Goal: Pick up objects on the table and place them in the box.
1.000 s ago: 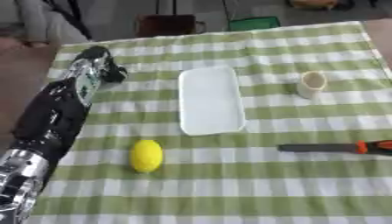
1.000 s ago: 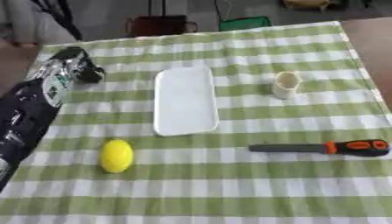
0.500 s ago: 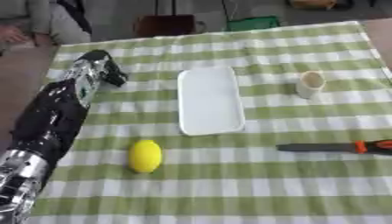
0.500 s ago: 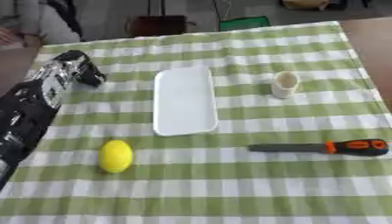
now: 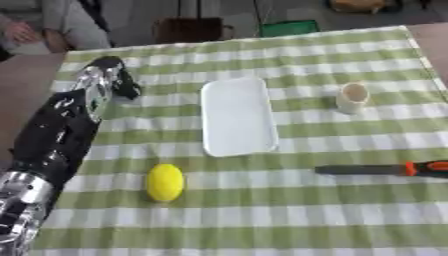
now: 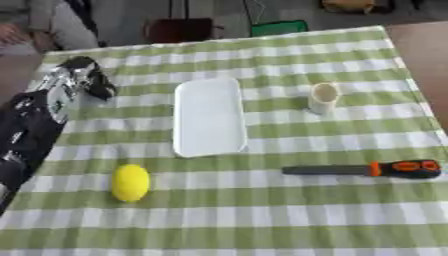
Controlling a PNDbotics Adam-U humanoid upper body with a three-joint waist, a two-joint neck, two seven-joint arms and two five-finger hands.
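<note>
Green-checked table (image 5: 262,220), nothing packed yet. White box (image 5: 234,116) at centre is empty. Ball (image 5: 164,182) lower left, cup (image 5: 352,97) right, file (image 6: 367,170) lower right, all outside it. Left hand (image 5: 109,80) upper left, fingers curled w/ nothing held. Right hand not visible.

- We can read no text, label, brand, number or sign anywhere in either view.
- We find the white tray (image 5: 236,117), the small cup (image 6: 323,97), the yellow ball (image 6: 130,182) and the orange-handled tool (image 6: 367,169) all bare of lettering.
</note>
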